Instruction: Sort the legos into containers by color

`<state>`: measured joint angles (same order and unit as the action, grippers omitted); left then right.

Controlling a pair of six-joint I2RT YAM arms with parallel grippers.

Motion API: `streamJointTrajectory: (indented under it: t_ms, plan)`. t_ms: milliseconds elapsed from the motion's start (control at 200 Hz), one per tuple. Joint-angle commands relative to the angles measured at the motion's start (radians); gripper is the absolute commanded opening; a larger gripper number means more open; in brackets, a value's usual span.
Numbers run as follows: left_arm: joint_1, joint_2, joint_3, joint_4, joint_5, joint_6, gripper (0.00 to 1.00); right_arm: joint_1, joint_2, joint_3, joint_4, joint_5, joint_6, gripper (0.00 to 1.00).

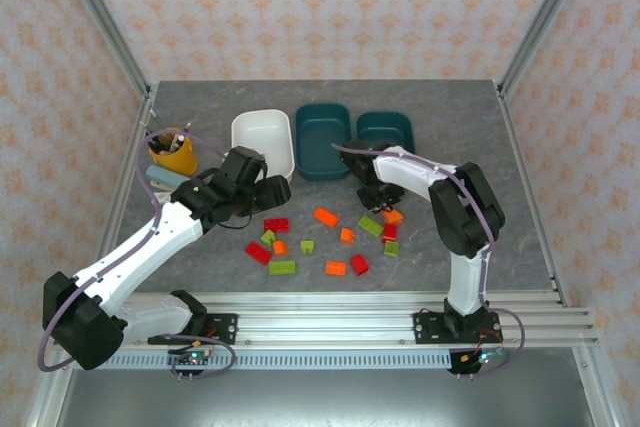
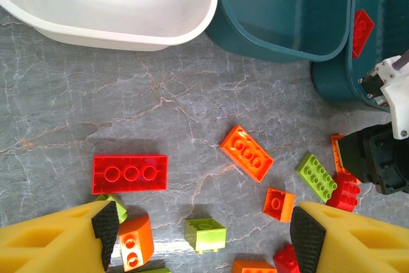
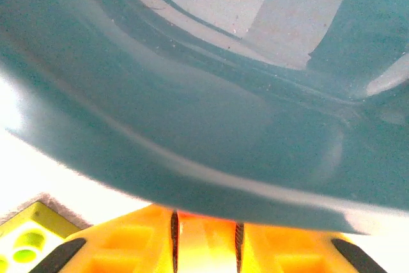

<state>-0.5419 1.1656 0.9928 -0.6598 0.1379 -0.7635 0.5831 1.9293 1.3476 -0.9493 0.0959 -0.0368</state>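
Red, orange and lime legos lie scattered on the grey table, among them a long red one (image 2: 130, 174), an orange one (image 2: 246, 153) and a lime one (image 2: 317, 176). My left gripper (image 2: 204, 244) hovers open over them, with a small lime lego (image 2: 205, 233) lying on the table well below its fingers. The white container (image 1: 263, 142) and two teal containers (image 1: 323, 140) (image 1: 386, 132) stand behind. A red lego (image 2: 362, 30) shows at the right teal container's near-left corner. My right gripper (image 3: 204, 228) is low against that container's wall (image 3: 204, 126), shut on an orange lego (image 3: 206, 238).
A yellow cup of pens (image 1: 173, 154) stands at the left, with a small blue-grey object (image 1: 160, 179) beside it. The aluminium rail (image 1: 330, 322) runs along the near edge. The patterned walls close in the back and both sides.
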Motion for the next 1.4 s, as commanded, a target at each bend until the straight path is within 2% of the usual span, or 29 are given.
streamJointTrajectory:
  t_ms: [0, 210, 355, 545, 676, 866, 1216, 1396]
  plan:
    - [-0.007, -0.012, -0.008, 0.022, -0.036, -0.019, 0.74, 0.018, 0.023, -0.007, -0.002, 0.062, -0.014, 0.25]
    - [-0.016, -0.015, -0.004, 0.031, -0.038, -0.022, 0.74, 0.055, -0.027, -0.019, 0.009, 0.13, -0.008, 0.18]
    - [-0.023, -0.024, 0.004, 0.036, -0.037, -0.027, 0.74, 0.067, -0.119, -0.024, -0.007, 0.143, 0.022, 0.16]
    - [-0.029, -0.054, 0.028, 0.029, -0.058, -0.049, 0.74, 0.083, -0.262, 0.018, -0.048, 0.094, 0.077, 0.16]
    - [-0.029, -0.067, 0.065, 0.028, -0.093, -0.05, 0.74, 0.083, -0.277, 0.114, -0.031, 0.014, 0.133, 0.16]
    - [-0.028, -0.037, 0.144, 0.038, -0.128, -0.027, 0.75, 0.081, -0.124, 0.328, 0.026, -0.094, 0.211, 0.15]
    - [-0.028, 0.06, 0.253, 0.019, -0.145, -0.008, 0.75, 0.029, 0.246, 0.658, 0.124, -0.163, 0.308, 0.15]
    - [-0.028, 0.069, 0.253, 0.008, -0.153, -0.014, 0.75, -0.011, 0.424, 0.848, 0.072, -0.182, 0.351, 0.16]
